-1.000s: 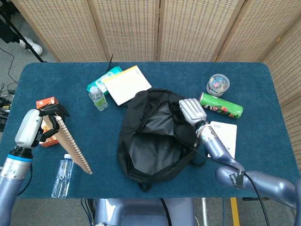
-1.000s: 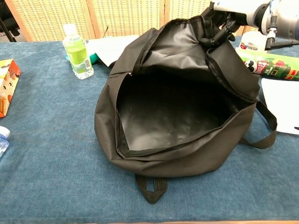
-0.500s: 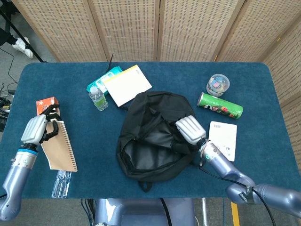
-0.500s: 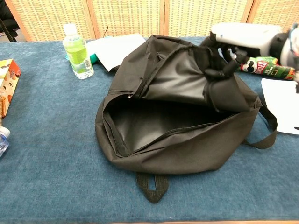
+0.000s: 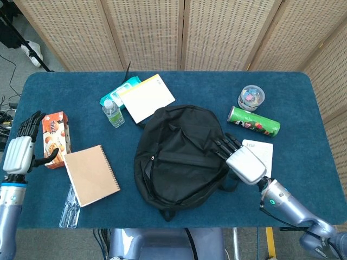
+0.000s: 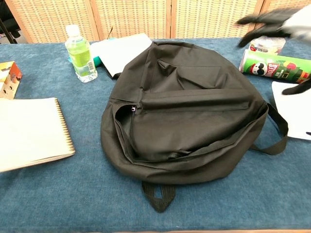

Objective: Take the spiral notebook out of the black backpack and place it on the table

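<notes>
Left hand (image 5: 18,153) – fingers spread, holding nothing – beside a cardboard box (image 5: 55,137). The notebook (image 5: 92,174), tan cover, wire spine, lies partly on the clear water bottle on blue felt table (image 5: 65,92). Limp black backpack (image 5: 179,154); right hand (image 5: 241,158) fingers splayed, empty.

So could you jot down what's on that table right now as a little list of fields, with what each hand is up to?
spiral notebook: lies partly on the clear water bottle on the table, left of the backpack, out of the bag
black backpack: mid-table, flap down
left hand: open, off the notebook, beside the snack box
right hand: open, fingers spread at the backpack's right edge
behind the backpack: small green bottle, yellow pad
right side: green can, white card
task state: looks done
</notes>
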You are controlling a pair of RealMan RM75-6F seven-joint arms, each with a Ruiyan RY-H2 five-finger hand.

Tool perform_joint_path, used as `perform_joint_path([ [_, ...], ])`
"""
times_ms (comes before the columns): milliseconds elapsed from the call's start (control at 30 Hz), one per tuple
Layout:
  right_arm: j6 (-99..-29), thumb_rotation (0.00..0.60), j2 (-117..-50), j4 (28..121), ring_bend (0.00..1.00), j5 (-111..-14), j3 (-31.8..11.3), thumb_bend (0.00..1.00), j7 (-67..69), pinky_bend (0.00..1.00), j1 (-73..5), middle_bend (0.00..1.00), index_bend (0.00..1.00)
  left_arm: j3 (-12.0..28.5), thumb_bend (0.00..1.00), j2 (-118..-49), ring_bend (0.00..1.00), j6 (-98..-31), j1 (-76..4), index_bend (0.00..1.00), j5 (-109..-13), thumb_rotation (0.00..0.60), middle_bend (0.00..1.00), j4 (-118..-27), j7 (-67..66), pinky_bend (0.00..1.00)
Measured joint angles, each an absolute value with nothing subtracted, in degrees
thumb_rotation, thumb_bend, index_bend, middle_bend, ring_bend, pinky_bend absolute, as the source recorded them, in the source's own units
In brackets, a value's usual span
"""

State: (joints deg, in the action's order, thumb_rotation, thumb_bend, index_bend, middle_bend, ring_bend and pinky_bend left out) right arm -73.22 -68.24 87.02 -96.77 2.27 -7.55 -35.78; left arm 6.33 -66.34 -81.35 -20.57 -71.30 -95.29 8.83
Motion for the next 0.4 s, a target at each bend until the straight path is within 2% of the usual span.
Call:
perform_joint_path([
  [167, -82.81, 0.600, -65.82, 83.73, 0.00, -97.24, 2.28, 0.00, -8.75, 0.03, -28.69, 0.00, 0.14, 3.35, 0.36, -65.46, 0.00, -86.12, -15.40, 0.00, -75.21, 0.600, 0.00, -96.13, 8.32, 0.05],
  [267, -86.66, 0.600, -65.58, 81.66, 0.00, -96.33, 2.22, 0.00, -8.20, 0.01, -24.76, 0.00, 0.11, 0.81, 0.36, -64.79, 0.00, -88.54, -12.16, 0.00, -76.97, 0.600, 0.00, -96.51, 7.25, 0.02],
  [400, -89.43, 0.600, -66.41, 80.38, 0.00, -93.58, 1.98, 0.00, -7.33, 0.00, -20.69, 0.00, 0.05, -2.66, 0.34, -62.61, 0.00, -88.58, -9.99, 0.00, -79.01, 0.600, 0.00, -96.92, 4.27, 0.00],
])
